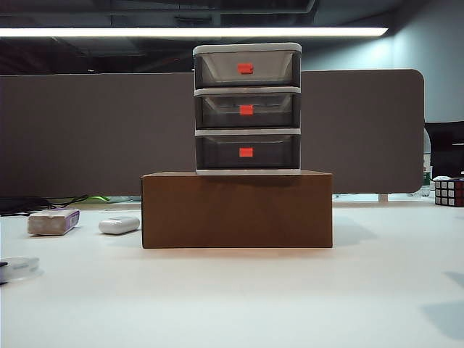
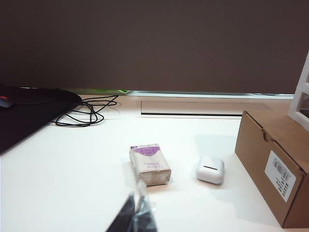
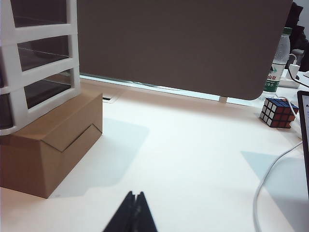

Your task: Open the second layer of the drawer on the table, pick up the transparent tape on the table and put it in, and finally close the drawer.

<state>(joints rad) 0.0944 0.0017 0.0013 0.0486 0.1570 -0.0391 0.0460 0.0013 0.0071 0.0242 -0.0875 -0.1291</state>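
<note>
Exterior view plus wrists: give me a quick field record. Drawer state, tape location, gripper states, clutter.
drawer: three tiers, all closed, on cardboard box
transparent tape: on table, far left edge of the exterior view
left gripper: shut, empty, above the table near grey-purple block
right gripper: shut, empty, above the table right of the box
clutter: white case, Rubik's cube

Hardly any writing can be read. A white barcode label (image 2: 280, 176) sits on the end face of the cardboard box (image 2: 270, 164), its digits too small to make out. The grey-purple block (image 2: 149, 163) carries purple print that stays illegible. The green-labelled bottle (image 3: 276, 63) shows white characters, too blurred to read.
</note>
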